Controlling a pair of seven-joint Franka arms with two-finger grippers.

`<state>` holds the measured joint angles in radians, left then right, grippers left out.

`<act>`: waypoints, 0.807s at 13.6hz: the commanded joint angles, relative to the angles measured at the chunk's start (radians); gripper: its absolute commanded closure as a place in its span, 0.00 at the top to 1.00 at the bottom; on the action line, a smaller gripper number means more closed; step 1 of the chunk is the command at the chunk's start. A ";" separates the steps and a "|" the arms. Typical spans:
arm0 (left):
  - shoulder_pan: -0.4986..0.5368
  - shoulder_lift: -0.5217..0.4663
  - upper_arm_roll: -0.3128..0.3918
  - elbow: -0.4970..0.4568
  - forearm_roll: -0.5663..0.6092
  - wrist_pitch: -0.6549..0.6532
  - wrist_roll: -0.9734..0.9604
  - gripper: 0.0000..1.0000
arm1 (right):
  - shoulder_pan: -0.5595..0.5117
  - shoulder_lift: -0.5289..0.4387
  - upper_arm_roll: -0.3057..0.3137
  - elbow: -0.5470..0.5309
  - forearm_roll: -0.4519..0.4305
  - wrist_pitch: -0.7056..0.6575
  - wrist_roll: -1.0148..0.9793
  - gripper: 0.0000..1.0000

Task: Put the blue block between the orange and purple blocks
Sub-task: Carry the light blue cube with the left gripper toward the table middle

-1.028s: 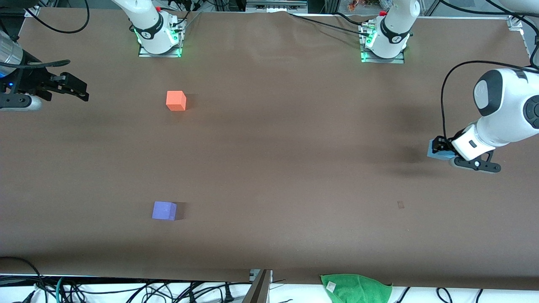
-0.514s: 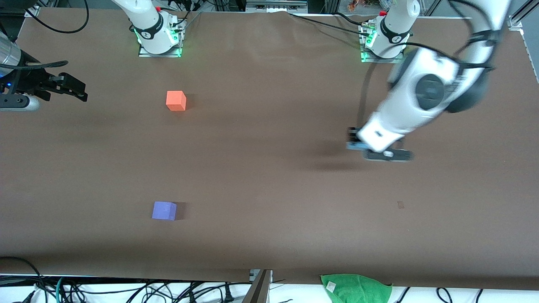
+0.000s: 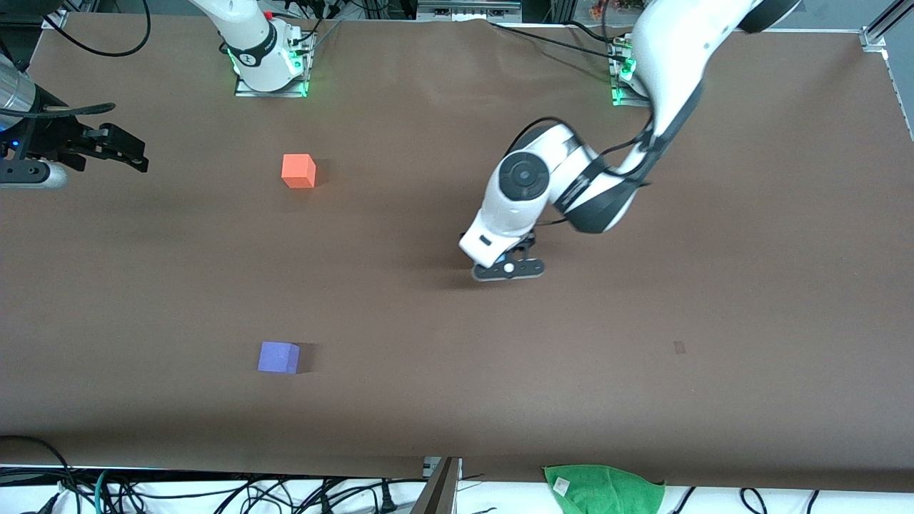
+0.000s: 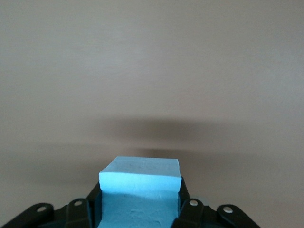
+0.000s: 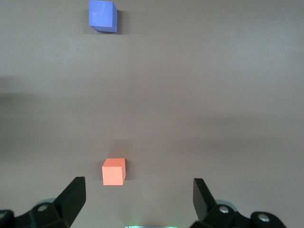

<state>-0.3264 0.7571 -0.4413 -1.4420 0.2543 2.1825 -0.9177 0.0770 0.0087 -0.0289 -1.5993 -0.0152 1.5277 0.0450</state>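
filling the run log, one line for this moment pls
left gripper: shut on blue block, over mid-table | right gripper: open, waiting

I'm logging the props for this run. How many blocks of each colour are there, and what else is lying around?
Blue block: 1, held in the left tool
Orange block: 1
Purple block: 1
Green cloth: 1
Total: 4

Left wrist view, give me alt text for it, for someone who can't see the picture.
A light sky-blue block sits clamped between the two dark fingers of the left tool, seen from just above the grip. Past it lies only bare brown table, with a soft dark shadow band crossing the surface ahead of the block.
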 commanded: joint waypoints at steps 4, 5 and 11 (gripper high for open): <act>-0.252 0.085 0.232 0.055 0.026 0.104 -0.084 0.65 | -0.010 0.002 0.006 0.010 -0.002 -0.012 -0.011 1.00; -0.250 0.084 0.249 0.054 0.031 0.115 -0.069 1.00 | -0.010 0.002 0.006 0.010 0.000 -0.012 -0.010 1.00; -0.234 0.007 0.243 0.043 0.013 0.019 -0.076 1.00 | -0.010 0.002 0.006 0.010 -0.002 -0.012 -0.011 1.00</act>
<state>-0.5648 0.8242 -0.1989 -1.3957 0.2551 2.2808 -0.9800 0.0769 0.0087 -0.0290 -1.5992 -0.0152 1.5275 0.0450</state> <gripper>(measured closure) 0.000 0.000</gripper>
